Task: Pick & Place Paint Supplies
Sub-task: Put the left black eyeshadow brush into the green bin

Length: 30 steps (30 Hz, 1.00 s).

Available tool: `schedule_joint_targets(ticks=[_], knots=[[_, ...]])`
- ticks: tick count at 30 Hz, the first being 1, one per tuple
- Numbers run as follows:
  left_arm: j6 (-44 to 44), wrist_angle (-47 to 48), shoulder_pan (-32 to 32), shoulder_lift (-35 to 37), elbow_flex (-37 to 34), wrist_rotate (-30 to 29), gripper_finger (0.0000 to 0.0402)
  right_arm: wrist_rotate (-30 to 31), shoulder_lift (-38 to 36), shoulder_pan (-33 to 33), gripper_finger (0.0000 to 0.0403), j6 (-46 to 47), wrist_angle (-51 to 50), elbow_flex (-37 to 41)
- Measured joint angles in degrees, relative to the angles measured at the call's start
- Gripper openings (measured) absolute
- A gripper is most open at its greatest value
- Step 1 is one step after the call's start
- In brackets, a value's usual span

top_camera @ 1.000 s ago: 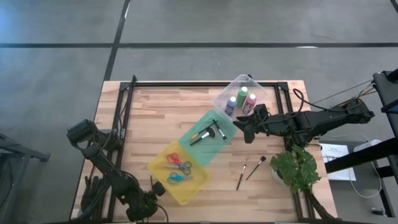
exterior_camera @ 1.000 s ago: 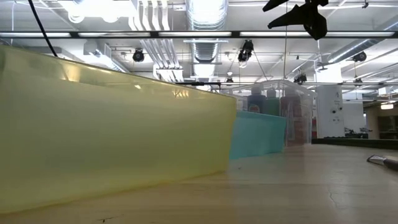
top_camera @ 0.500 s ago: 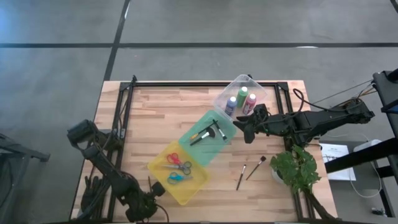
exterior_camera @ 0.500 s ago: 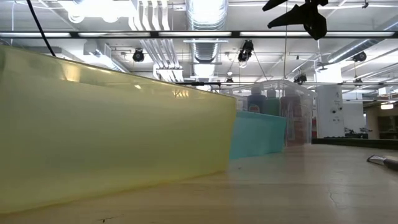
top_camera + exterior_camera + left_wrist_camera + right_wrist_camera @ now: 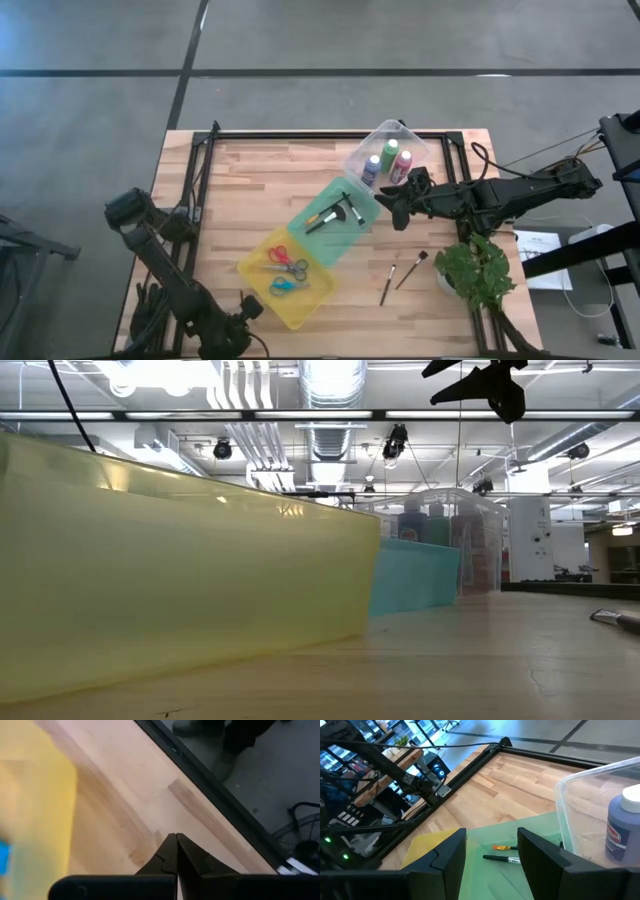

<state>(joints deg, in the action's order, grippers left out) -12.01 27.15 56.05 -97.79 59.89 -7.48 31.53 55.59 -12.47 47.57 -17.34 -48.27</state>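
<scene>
Your left gripper (image 5: pixel 176 836) has its jaws closed on nothing at the worktop's (image 5: pixel 260 180) near left edge; your right gripper (image 5: pixel 387 208) hangs, jaws apart and empty, by the green bin (image 5: pixel 318 238) holding brushes (image 5: pixel 338 212). Three paint bottles (image 5: pixel 388 160) stand in the clear bin (image 5: pixel 420 145), scissors (image 5: pixel 286 264) in the yellow bin (image 5: pixel 262 290), two brushes (image 5: pixel 402 274) lie loose by the plant (image 5: pixel 478 270).

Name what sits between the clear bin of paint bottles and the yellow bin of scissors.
The green bin, holding brushes, sits between the clear bin and the yellow bin; the high view shows all three in a diagonal row.

We are finding no text that can be read. The blue-purple paint bottle (image 5: pixel 620 831) is wearing a label, but we are not making out its print.
</scene>
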Motion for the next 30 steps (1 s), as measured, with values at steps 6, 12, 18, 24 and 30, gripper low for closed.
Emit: schedule_joint_targets(ticks=[6, 12, 18, 24, 30], knots=[[-1.58, 8.65, 0.42, 6.27, 2.72, -4.82, 0.0, 0.0, 0.0, -0.02, 0.0171, -1.45, 0.07, 0.0], [-1.53, 17.04, -1.74, 12.34, 4.19, -9.66, 0.0, 0.02, 0.0, -0.01, 0.0171, -2.55, 0.09, 0.0], [2.52, 24.75, -5.73, 15.8, 7.61, -12.65, 0.0, 0.01, 0.0, -0.01, 0.0171, -3.23, 0.07, 0.0], [13.48, 28.84, -12.15, 16.41, 12.59, -14.43, 0.0, 0.04, 0.0, 0.0, 0.0171, -4.67, 0.07, 0.1], [30.11, 25.17, -23.57, 16.43, 13.73, -14.42, 0.0, 1.46, 0.0, 0.05, 0.0171, -5.17, 0.0, 0.76]])
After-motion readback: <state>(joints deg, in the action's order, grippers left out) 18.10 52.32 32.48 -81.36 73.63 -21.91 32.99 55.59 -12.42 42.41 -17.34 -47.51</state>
